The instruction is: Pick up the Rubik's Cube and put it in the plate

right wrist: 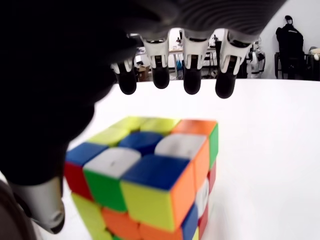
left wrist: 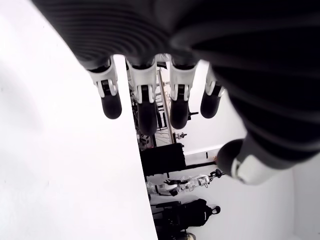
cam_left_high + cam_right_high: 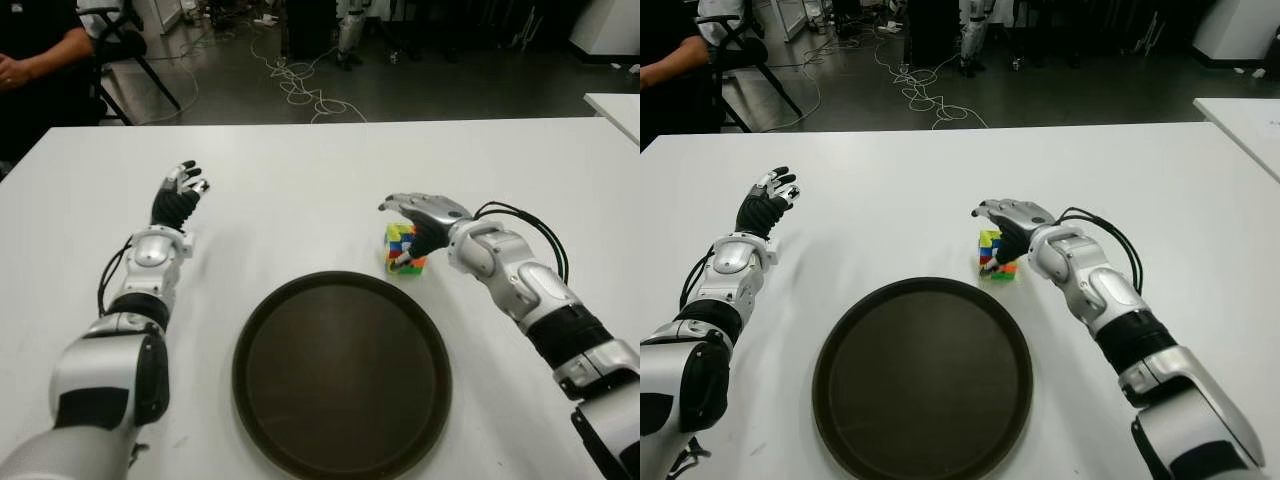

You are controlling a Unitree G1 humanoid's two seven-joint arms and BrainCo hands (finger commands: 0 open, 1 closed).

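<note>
Rubik's Cube [image 3: 404,249] sits on the white worktop [image 3: 300,200], just beyond the far right rim of the plate [image 3: 341,374] and not yet in it. I use the plate as my landmark: it is a dark round tray lying nearest to me, with nothing in it.

My right robot hand [image 3: 420,215] hangs directly over the cube, on the side of it away from the plate's centre. From the right wrist view the fingers [image 1: 192,80] are stretched out above and past the cube's top face, with the thumb down beside one flank; nothing is clamped yet, and I cannot tell whether any pad is touching a coloured face. So I read this hand as open and holding nothing.

I judge this to be the reach-and-grasp step, with the lift and the placing both left to do. The next move calls for lowering a little, closing fingers and thumb on opposite faces, then carrying the cube the short way back over the rim.

My left robot hand [image 3: 179,195] shows well off to the plate's far left, fingers loosely extended, idle and holding nothing.
</note>
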